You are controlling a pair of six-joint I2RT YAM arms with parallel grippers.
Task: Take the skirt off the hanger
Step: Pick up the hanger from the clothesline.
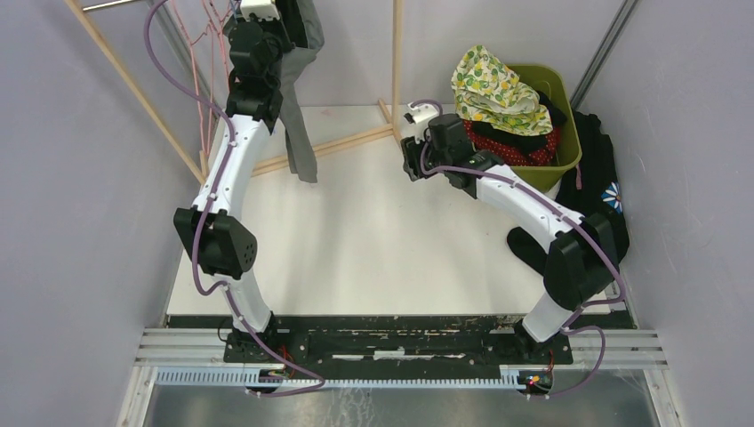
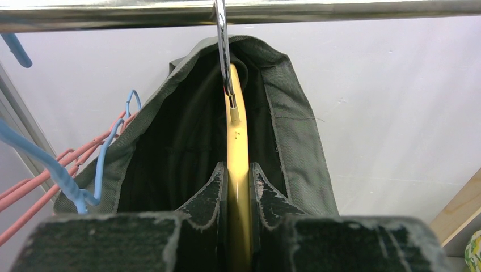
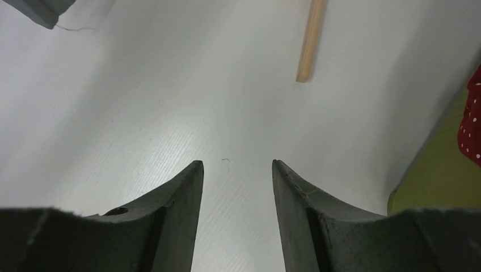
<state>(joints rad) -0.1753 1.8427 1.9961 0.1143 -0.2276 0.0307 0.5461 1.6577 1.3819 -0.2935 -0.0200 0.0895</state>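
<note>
Top external view: above the white tabletop (image 1: 382, 240), the grey skirt (image 1: 298, 133) hangs from the rail (image 2: 340, 10), draped over a yellow hanger (image 2: 238, 141). Left gripper (image 2: 238, 170) clamps that hanger, probably steadying it; right gripper (image 3: 237, 164) hovers parted and empty, low over the tabletop.

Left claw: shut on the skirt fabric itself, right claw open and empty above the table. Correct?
One thing is off: the left claw is shut on the yellow hanger, not the fabric; the grey-green skirt hangs around that hanger. The left wrist view shows it. The right claw is open and empty above the table, as you said.
</note>
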